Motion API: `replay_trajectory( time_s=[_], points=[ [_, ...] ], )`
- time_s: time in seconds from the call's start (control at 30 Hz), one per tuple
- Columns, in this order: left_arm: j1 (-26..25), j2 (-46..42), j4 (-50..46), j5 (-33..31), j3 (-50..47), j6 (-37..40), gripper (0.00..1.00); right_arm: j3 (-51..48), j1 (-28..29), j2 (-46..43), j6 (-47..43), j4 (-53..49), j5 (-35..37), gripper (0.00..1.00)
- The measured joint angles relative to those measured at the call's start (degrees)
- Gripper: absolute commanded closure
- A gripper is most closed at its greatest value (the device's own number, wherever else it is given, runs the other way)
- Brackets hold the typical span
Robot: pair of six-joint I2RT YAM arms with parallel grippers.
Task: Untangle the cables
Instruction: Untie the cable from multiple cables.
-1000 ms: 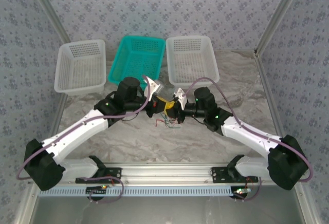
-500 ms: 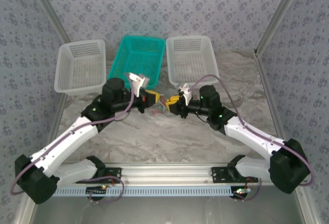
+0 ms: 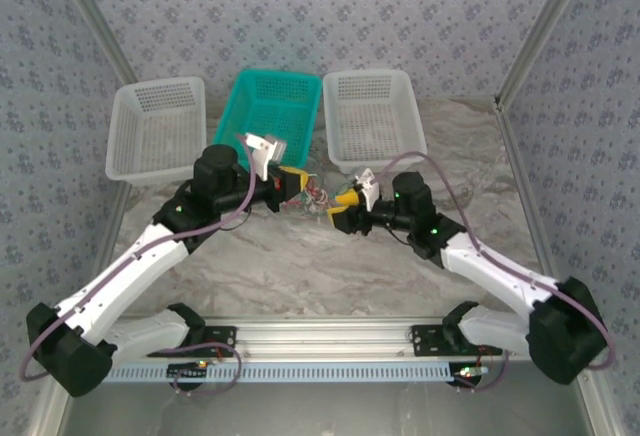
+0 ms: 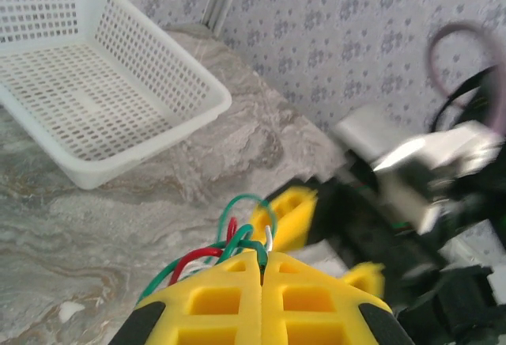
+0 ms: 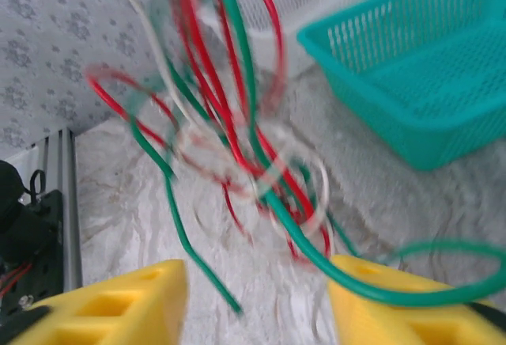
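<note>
My left pincer (image 4: pixel 261 259) clamped tight on cables (image 4: pixel 236 234), strands sprouting from tips. My right pincer (image 5: pixel 257 286) spread wide, green strand crossing one finger. Cables at 12 o'clock mid-table; teal basket (image 3: pixel 268 111) just beyond.

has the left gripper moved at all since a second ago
Yes. In the top view the left gripper, shut on the cables, has shifted left and toward the back, closer to the teal basket.
</note>
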Motion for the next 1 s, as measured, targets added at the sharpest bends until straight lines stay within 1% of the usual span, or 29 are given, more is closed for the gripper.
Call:
replay_trajectory(
  time_s=[0.13,0.23,0.3,0.37,0.4,0.43,0.47,0.53,0.63,0.7,0.8,0.9,1.0],
  points=[
    [0.48,1.84,-2.16,3.04,0.66,1.6,1.0,0.5,0.0,-5.95,-3.98,2.45,-1.6,0.4],
    [0.57,2.6,-1.75,7.1,0.81,2.12,1.0,2.43,-0.13,-5.03,-6.91,2.78,-4.57,0.41],
    [0.57,2.67,-1.4,9.84,0.87,2.43,1.0,3.48,-0.44,-2.99,-8.63,2.99,-6.71,0.38],
    [0.57,2.69,-1.81,11.65,1.36,3.1,1.0,3.98,-0.66,-1.25,-9.7,2.93,-7.85,0.3],
    [0.57,2.78,-2.14,12.04,1.79,3.58,1.0,4.0,-0.74,-0.76,-10.19,2.86,-8.15,0.23],
    [0.57,2.82,-2.49,12.44,2.29,4.04,1.0,4.0,-0.85,-0.52,-10.56,2.8,-8.24,0.08],
    [0.57,2.82,-3.06,12.76,2.82,4.57,1.0,4.02,-0.92,-0.46,-10.88,2.67,-8.2,0.0],
    [0.57,2.82,-3.54,13.11,3.52,5.33,1.0,4.04,-0.96,-0.55,-11.41,2.54,-7.72,0.0],
    [0.59,2.82,-4.85,12.85,3.98,6.67,1.0,3.98,-1.31,-1.53,-11.85,1.81,-4.74,0.01],
    [0.85,2.82,-6.73,12.2,4.5,7.82,1.0,3.04,-2.38,-3.74,-11.78,2.05,-1.66,0.03],
    [2.47,2.8,-10.05,10.62,5.81,9.62,1.0,-0.81,-6.4,-10.01,-9.88,3.82,1.11,0.06],
    [5.01,2.64,-12.26,9.44,6.86,10.62,1.0,-2.82,-10.14,-14.23,-7.76,4.15,0.09,0.11],
    [6.21,2.34,-13.77,8.81,7.37,11.63,1.0,-1.95,-10.32,-14.1,-6.88,2.64,-5.6,0.2]
  ],
)
